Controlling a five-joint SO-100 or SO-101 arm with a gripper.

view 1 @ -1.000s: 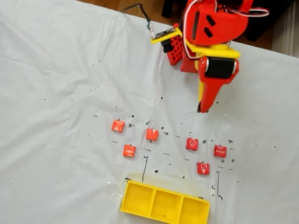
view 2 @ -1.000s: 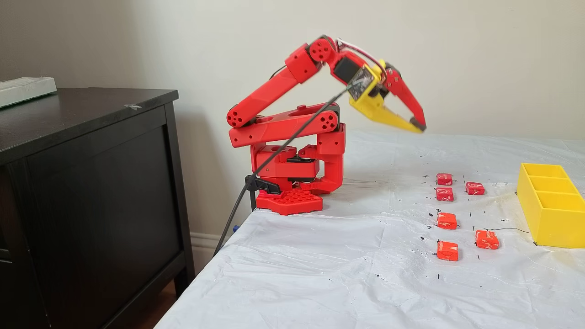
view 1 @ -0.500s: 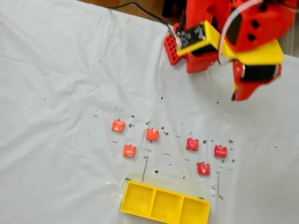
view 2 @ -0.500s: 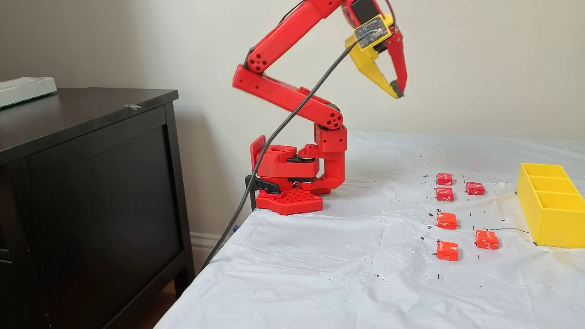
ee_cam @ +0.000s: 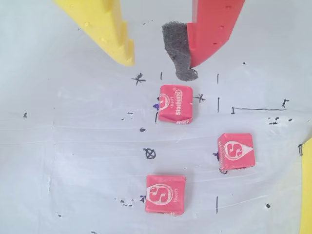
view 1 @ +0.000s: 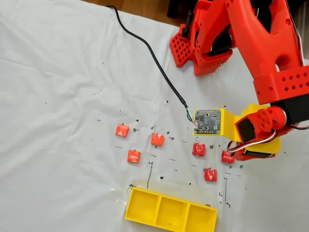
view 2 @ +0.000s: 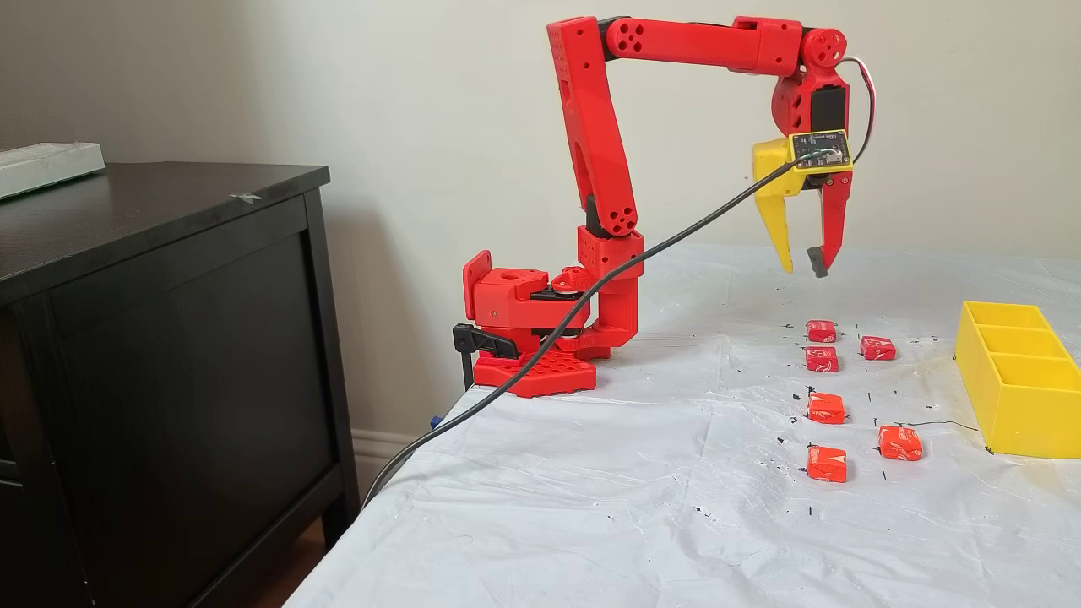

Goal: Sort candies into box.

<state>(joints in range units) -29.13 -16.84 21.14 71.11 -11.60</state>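
Observation:
Six small candies lie on the white sheet. Three orange-red ones (view 1: 121, 130) (view 1: 157, 139) (view 1: 133, 156) are on the left in a fixed view, and three deeper red ones (view 1: 198, 149) (view 1: 210, 174) (view 1: 227, 156) on the right. The arm's wrist partly covers the rightmost. The yellow box (view 1: 170, 211) with three compartments stands at the bottom, nothing in it. My gripper (view 2: 804, 270) hangs pointing down, well above the deep red candies (view 2: 821, 330), open and holding nothing. In the wrist view the gripper (ee_cam: 158, 66) is just above one lettered candy (ee_cam: 175, 103).
The arm's red base (view 1: 203, 48) stands at the top of the sheet, and a black cable (view 1: 145, 48) trails from the wrist board across it. A dark cabinet (view 2: 169, 338) stands beside the table's left edge. The box's yellow edge (ee_cam: 307, 195) shows at the right of the wrist view.
The arm has unfolded from a tucked pose near its base, risen and reached out over the table. The gripper now points straight down over the deep red candies. No candy has moved.

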